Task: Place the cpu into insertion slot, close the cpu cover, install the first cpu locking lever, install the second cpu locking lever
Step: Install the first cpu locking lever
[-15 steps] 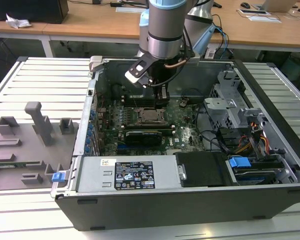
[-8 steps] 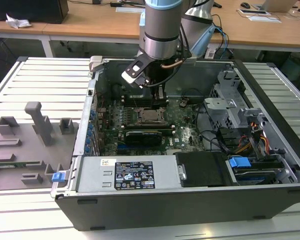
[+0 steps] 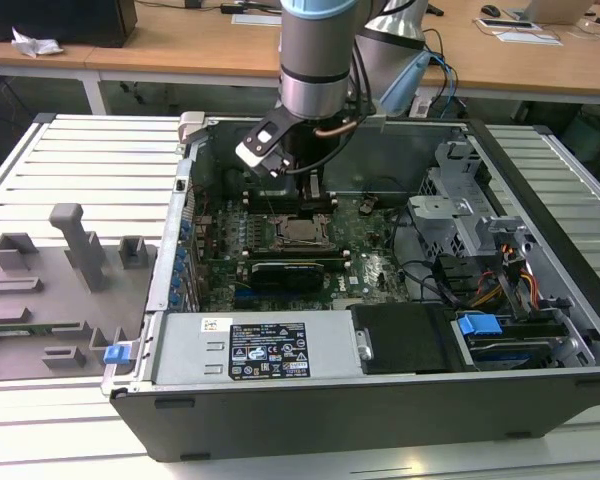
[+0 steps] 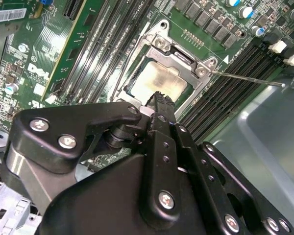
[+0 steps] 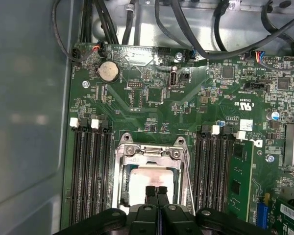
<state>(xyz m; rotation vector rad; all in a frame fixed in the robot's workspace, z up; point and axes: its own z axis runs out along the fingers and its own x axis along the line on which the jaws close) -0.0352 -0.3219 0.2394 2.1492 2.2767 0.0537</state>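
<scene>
The gripper (image 5: 156, 189), fingers pressed together, hangs over the cpu (image 5: 146, 176) framed by the cpu cover (image 5: 121, 176)

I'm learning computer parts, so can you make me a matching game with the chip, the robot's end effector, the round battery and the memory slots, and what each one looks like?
Things:
1 cpu
2 end effector
3 round battery
4 memory slots

Looks:
A long dark rows on both sides of the socket
B black, fingers together just above the cpu
C silvery square in the cpu cover's window
D silvery disc on the green board

Pairs: 1-C, 2-B, 3-D, 4-A
</scene>
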